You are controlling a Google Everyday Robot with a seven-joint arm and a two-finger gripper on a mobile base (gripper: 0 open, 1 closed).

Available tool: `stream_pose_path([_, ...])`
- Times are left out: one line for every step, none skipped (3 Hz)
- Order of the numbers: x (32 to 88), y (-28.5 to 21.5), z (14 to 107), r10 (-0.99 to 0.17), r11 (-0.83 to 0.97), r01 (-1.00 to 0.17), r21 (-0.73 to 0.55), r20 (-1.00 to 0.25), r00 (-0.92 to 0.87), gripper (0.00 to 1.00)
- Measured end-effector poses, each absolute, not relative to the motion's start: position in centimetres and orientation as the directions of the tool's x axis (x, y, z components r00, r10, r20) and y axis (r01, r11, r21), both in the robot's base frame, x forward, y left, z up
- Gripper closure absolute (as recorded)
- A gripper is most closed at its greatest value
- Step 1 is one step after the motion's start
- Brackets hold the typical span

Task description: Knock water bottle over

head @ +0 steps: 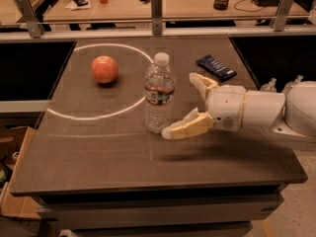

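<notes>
The water bottle [159, 94] stands upright near the middle of the dark table [98, 157]. It is clear ribbed plastic with a white cap and a dark label band. My gripper [182, 105] comes in from the right, just right of the bottle, with its cream fingers spread open. The near finger [185, 127] reaches close to the bottle's base; I cannot tell if it touches. The far finger [201, 84] is level with the label, a little apart from it.
A red apple [104, 69] sits left of the bottle inside a white circle line. A dark blue snack packet [216, 67] lies at the back right. Small clear pump bottles [270, 85] stand off the table's right edge. A railing and another desk lie behind.
</notes>
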State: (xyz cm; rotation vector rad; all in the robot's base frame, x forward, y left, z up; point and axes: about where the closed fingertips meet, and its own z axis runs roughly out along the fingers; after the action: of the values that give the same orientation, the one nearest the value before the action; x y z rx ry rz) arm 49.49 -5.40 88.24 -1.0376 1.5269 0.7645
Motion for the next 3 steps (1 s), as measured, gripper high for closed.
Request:
stream_pose_path([50.2, -3.5, 88.1, -0.166, 0.397, -0.918, -0.027, -0.985, -0.043, 0.00])
stream_pose_path([50.9, -1.6, 88.2, -0.122, 0.382, -0.924, -0.007, -0.992, -0.043, 0.00])
stream_pose_path([51.4, 0.1, 88.0, -0.085, 0.367, -0.930, 0.004, -0.996, -0.038, 0.00])
